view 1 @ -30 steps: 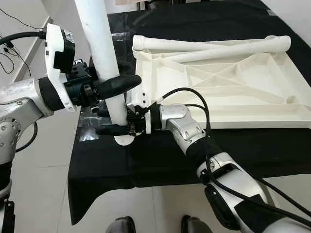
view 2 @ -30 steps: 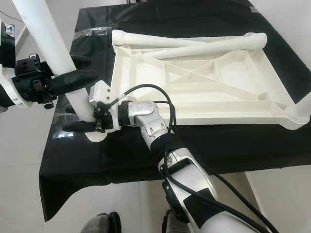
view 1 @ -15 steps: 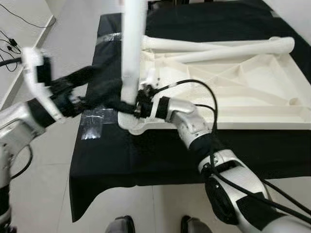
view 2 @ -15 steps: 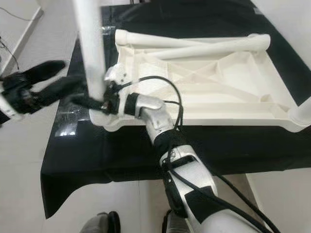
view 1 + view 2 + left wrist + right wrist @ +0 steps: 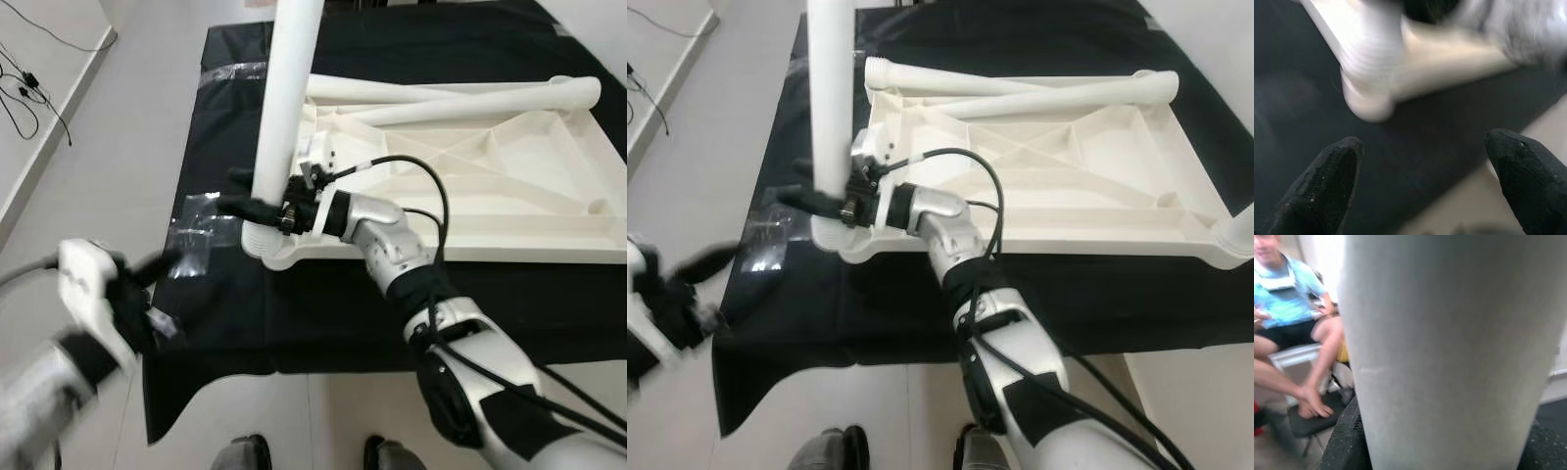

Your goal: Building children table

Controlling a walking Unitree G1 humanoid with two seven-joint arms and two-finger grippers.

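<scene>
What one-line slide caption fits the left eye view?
Right gripper clasps an upright white table leg at the upturned tabletop corner, on a black-covered table.

Upright leg [image 5: 284, 108]: smooth matt white plastic, finely grained where seen close in the right wrist view. Upturned tabletop [image 5: 460, 196]: the same off-white moulded plastic, ribbed, with a dull sheen. Loose legs [image 5: 460, 95]: like plastic. Bench cover [image 5: 323, 304]: matt black cloth, with a patch of glossy clear tape [image 5: 196, 230]. Right hand [image 5: 245, 201] and left hand [image 5: 1420, 181]: fingers of matt black, finely textured rubber-like material. Arms: brushed silver metal. Floor [image 5: 127, 147]: smooth pale tiles.
</scene>
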